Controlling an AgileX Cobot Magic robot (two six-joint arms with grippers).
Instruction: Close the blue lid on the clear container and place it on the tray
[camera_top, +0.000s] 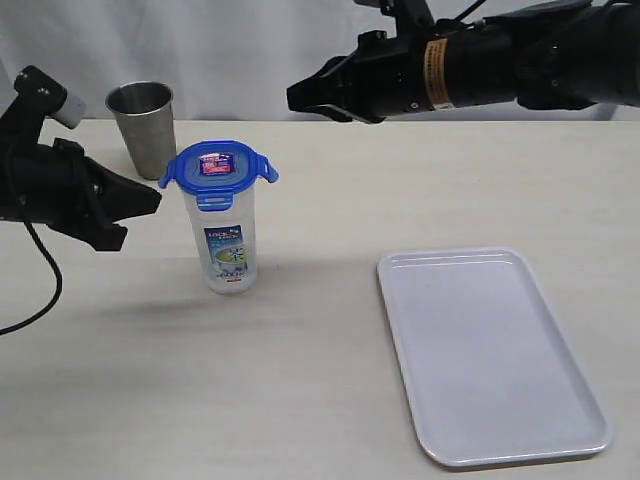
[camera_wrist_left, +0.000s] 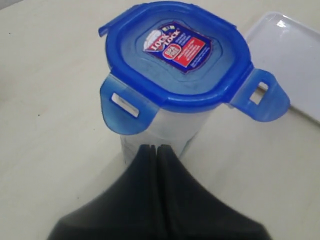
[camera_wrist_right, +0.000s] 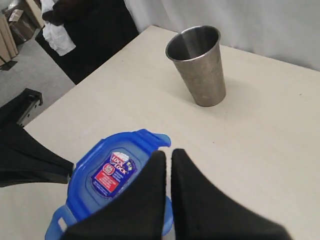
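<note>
Nearest the lens, at lower right: white tray, lying flat on the pale table.

Far left: left gripper, raised off the table and pointing rightward. Clenched, with fingers pressed flat together (only a thin seam between them in the wrist view). Gripping nothing. Tip level with the upper wall of the clear container, just beside it. Small gap to the wall noted in the exterior view.

Behind, towards the back of the table: steel cup, upright and standing apart from the container.

Centre-left: container upright on the table, printed label facing the lens, well apart from the tray. Blue lid seated on its mouth. Two flaps seen standing out from the wall rather than folded down (state of the other flaps not clear).

Upper right: right gripper, held high above the table, behind and to the right of the lid. Fingers drawn close with only a narrow slit between them, grasping nothing. Positioned over the lid's edge in its wrist view.
</note>
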